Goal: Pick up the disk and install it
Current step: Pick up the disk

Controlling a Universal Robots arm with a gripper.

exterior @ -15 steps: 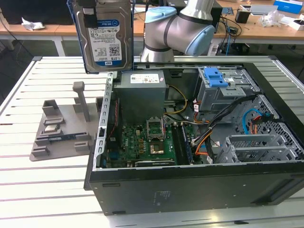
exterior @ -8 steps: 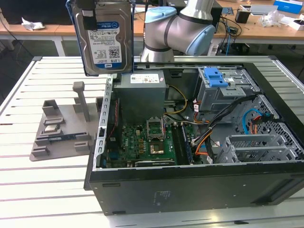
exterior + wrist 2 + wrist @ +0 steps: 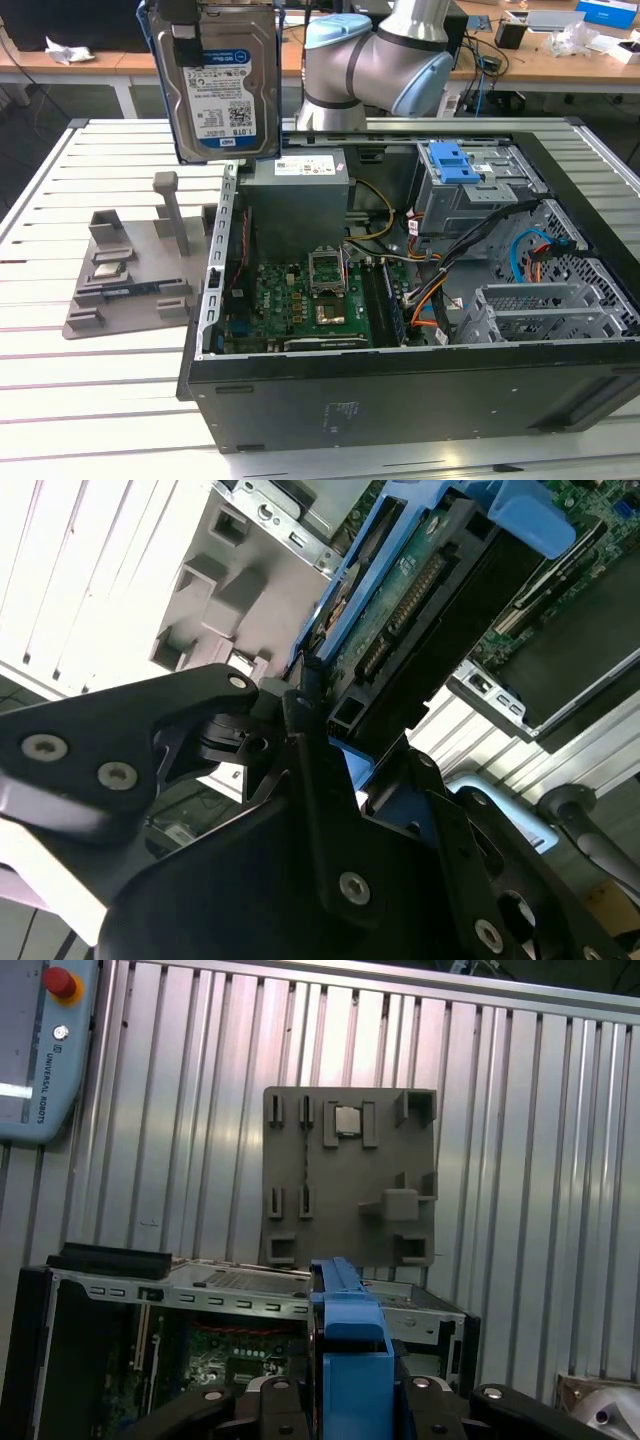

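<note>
The disk (image 3: 222, 82) hangs upright high over the left edge of the open computer case (image 3: 400, 390) in the exterior view. Its blue-and-white label faces the camera. My gripper (image 3: 184, 22) is shut on its top end, and the arm (image 3: 380, 60) stands behind it. In the second wrist view the black fingers (image 3: 300, 720) clamp the blue rail frame of the disk (image 3: 410, 590), whose green circuit board side shows. The first wrist view looks down the disk's blue rail (image 3: 350, 1325), with the gripper (image 3: 350, 1392) closed around it above the case.
Inside the case are a grey power supply box (image 3: 295, 205), a motherboard (image 3: 305, 300) and a silver cage with a blue latch (image 3: 455, 165). A grey fixture plate (image 3: 130, 270) with a post lies on the slatted white table (image 3: 90, 400). A teach pendant (image 3: 40, 1050) rests nearby.
</note>
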